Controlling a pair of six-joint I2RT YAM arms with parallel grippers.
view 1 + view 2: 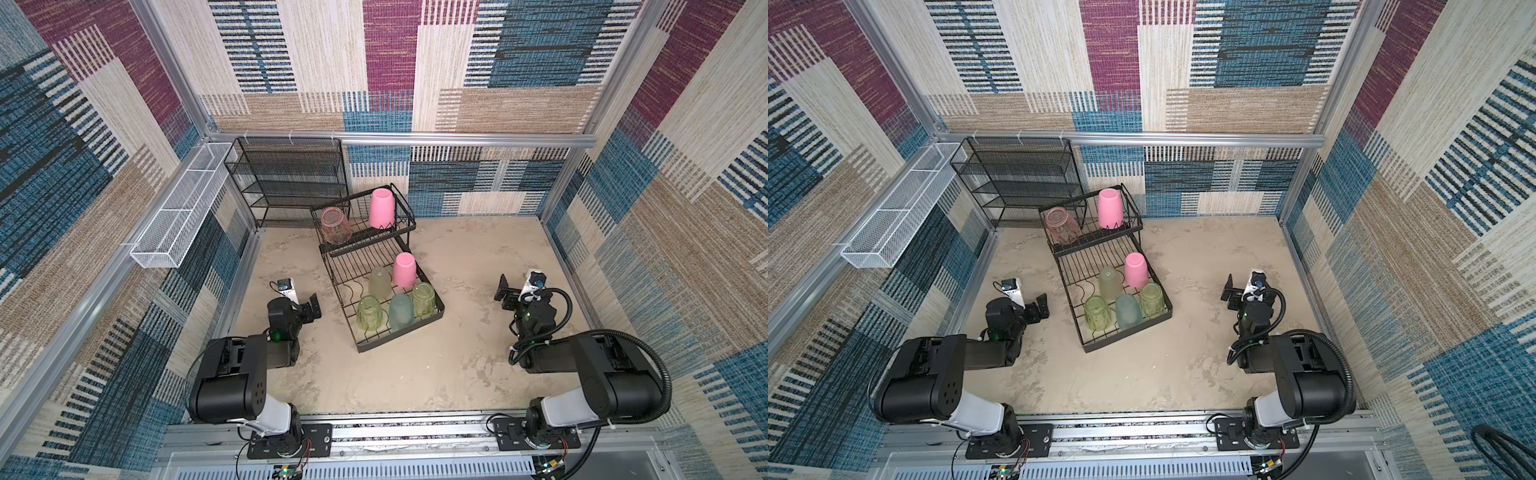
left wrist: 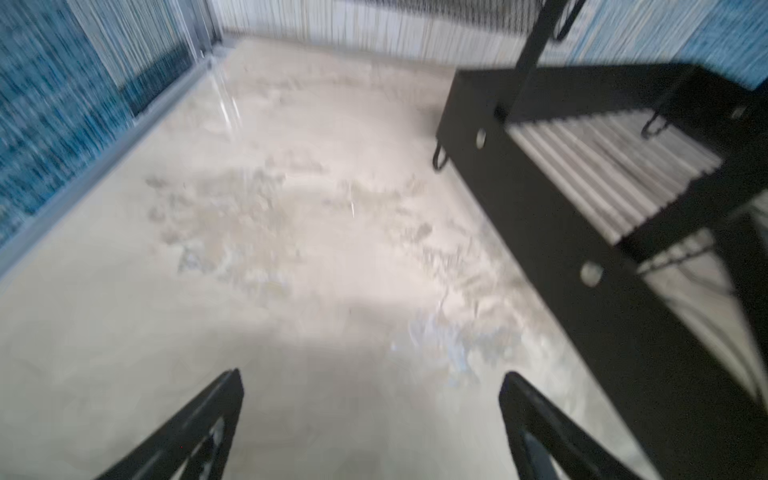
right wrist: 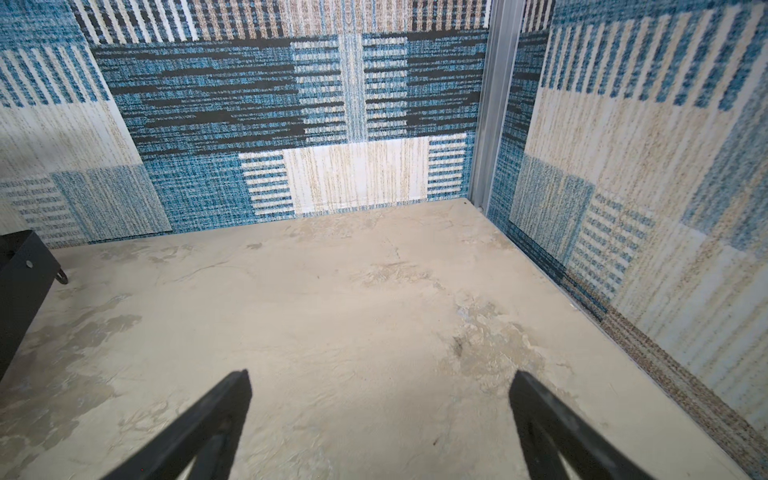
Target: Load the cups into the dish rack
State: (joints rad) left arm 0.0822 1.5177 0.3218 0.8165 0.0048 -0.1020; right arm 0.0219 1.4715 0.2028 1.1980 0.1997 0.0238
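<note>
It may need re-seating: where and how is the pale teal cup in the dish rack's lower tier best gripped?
Probably from above, on the wall of the pale teal cup just below its upturned base. It stands mouth-down, a yellow-green cup and a second yellow-green cup close on either side, so closing front to back fits better than side to side.

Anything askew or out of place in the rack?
Only the translucent reddish-pink cup on the upper tier of the dish rack: it leans tilted, while the solid pink cup beside it stands straight, upside down.

no legible txt, no labels, no nos.
</note>
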